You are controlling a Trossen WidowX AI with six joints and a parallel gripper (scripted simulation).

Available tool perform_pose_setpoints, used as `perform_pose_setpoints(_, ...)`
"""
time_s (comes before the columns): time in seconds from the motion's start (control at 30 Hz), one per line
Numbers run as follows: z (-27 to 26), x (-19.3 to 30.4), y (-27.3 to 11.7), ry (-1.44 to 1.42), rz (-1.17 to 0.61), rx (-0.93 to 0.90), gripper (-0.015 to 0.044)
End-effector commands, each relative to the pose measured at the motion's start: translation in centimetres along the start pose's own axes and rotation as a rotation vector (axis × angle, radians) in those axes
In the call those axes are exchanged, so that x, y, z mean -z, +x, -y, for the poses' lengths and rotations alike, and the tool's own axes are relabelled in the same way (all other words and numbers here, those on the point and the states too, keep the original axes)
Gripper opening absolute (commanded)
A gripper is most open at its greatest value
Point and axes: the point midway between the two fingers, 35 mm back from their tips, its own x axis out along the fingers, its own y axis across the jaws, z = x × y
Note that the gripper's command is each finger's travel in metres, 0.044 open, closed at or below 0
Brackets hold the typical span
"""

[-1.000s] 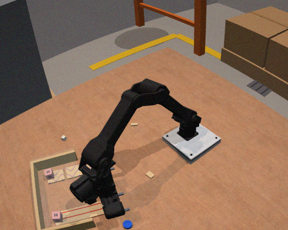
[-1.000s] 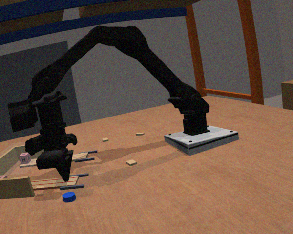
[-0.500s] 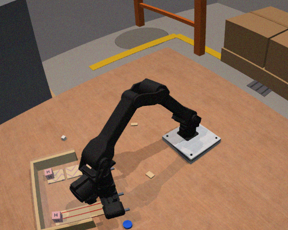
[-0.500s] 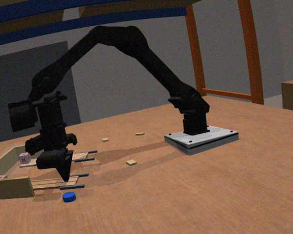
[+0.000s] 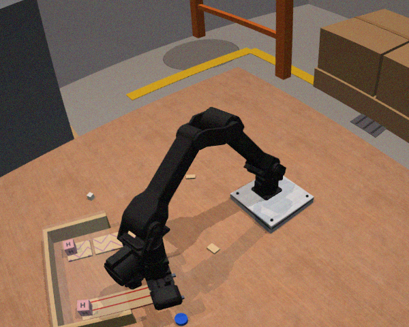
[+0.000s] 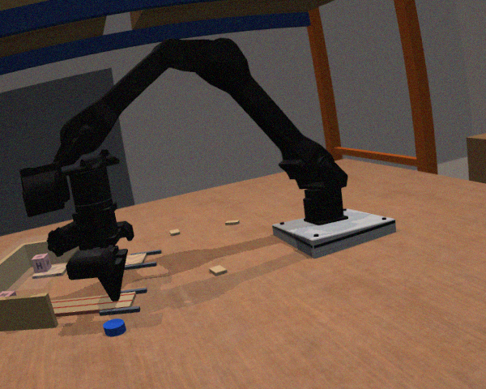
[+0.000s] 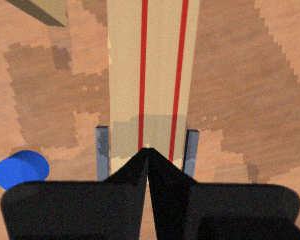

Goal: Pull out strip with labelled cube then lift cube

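My gripper [image 6: 115, 298] [image 7: 147, 153] is shut and empty, fingertips pointing down over the near end of the red-lined strip [image 5: 123, 298] [image 6: 84, 302] [image 7: 160, 65]. Whether they touch it cannot be told. This strip shows no gap where visible. A pink cube marked H [image 5: 84, 306] [image 6: 5, 294] sits on its far end. The zigzag strip [image 5: 106, 243] shows a gap between two pieces. Another pink H cube [image 5: 69, 246] [image 6: 40, 262] sits on its far end. The arm hides part of this strip in the top view.
A low wooden wall [image 5: 48, 274] [image 6: 21, 311] [image 7: 45, 12] encloses the cubes on three sides. Grey rails [image 6: 120, 310] [image 7: 191, 155] flank the red-lined strip's near end. A blue disc [image 5: 180, 319] [image 6: 114, 327] [image 7: 21, 170] lies beside it. A tan chip [image 5: 213, 248] [image 6: 218, 270] lies towards the base.
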Motion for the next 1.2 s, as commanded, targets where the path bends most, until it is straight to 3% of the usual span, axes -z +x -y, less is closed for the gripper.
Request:
perform_pose_setpoints(0.0, 0.0, 1.1, 0.5, 0.000, -0.017, 0.004, 0.0000)
perform_pose_setpoints(1.17, 0.0, 6.5, 0.6, -0.001, -0.022, 0.004, 0.0000)
